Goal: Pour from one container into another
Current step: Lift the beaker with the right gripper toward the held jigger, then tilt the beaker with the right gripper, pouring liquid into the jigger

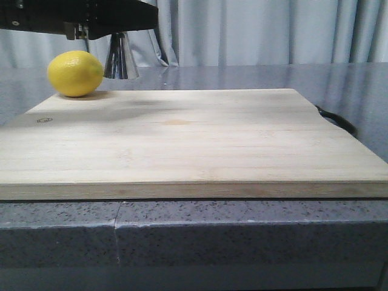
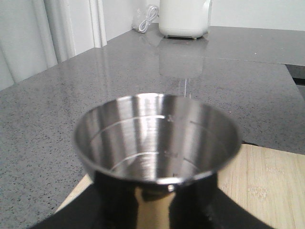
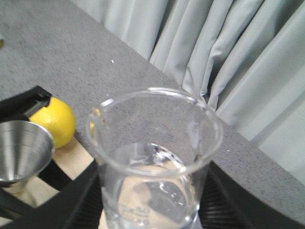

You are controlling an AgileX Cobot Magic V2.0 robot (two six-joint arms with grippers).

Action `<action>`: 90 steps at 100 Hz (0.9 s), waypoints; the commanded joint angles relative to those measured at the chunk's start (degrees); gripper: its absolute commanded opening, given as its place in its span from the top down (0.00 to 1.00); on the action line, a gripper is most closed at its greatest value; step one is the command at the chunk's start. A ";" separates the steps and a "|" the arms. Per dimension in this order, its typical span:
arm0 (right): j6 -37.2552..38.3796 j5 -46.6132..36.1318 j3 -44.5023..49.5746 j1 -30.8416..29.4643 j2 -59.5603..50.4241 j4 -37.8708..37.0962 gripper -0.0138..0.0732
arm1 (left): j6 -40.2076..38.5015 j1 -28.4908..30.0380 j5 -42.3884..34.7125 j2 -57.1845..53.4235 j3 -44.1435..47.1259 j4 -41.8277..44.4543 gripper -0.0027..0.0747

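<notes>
The small clear glass beaker fills the right wrist view, upright, with a little clear liquid in its bottom. My right gripper is shut on it, one black finger on each side. The steel jigger is upright and looks empty inside, with my left gripper shut on its narrow waist. In the front view the jigger is held in the air just right of the lemon, under my black left arm. Seen from the right wrist, the jigger is beside and below the beaker. Beaker and right gripper are outside the front view.
A large wooden cutting board covers the grey stone counter. The yellow lemon rests on its far left corner. A black cable lies off the board's right edge. A white appliance stands far back. Grey curtains hang behind.
</notes>
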 commanded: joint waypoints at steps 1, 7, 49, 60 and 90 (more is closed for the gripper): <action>-1.09 -0.49 -5.35 1.14 0.49 -4.69 0.47 | -0.48 -0.56 5.11 -2.88 -1.75 -5.68 0.70; -2.68 1.78 -7.42 2.24 1.85 -6.62 0.47 | -0.48 -0.56 5.11 -2.88 -1.75 -5.68 0.70; -10.79 6.09 -11.40 7.37 5.11 -16.84 0.47 | -0.48 -0.56 5.11 -2.88 -1.75 -5.68 0.70; -10.89 6.09 -11.40 8.05 5.11 -21.17 0.47 | -0.48 -0.56 5.11 -2.88 -1.75 -5.68 0.70; -14.75 7.26 -11.40 9.38 5.11 -24.71 0.47 | -0.48 -0.56 5.11 -2.88 -1.75 -5.68 0.70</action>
